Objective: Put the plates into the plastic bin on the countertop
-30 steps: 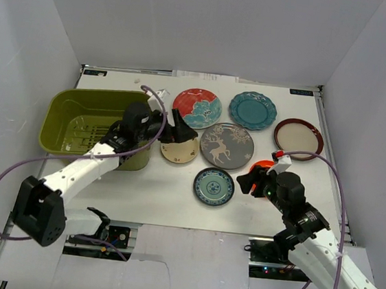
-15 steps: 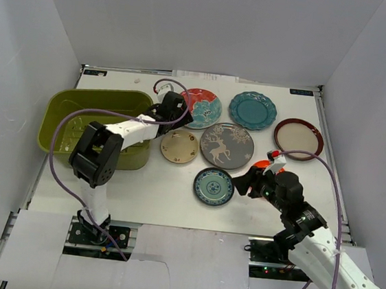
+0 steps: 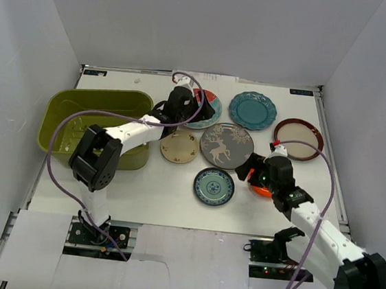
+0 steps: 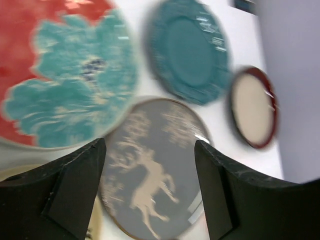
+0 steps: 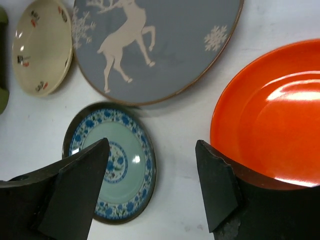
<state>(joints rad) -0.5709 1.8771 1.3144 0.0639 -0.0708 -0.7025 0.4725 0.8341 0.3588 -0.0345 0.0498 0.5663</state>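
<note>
Seven plates, all flat on the surface beside the bin, none inside: red floral, teal, maroon-rimmed, deer, beige, blue-patterned, orange.

Above the meeting edges of red floral and deer, the left claw — spread wide, empty.

Between blue-patterned and orange, the right claw — equally wide, gripping nothing, one finger across the orange rim, contact unclear.

Compared with half a second ago: left arm farther out from the bin's rim, stretched long; right wrist closer to deer, elbow bent.
</note>
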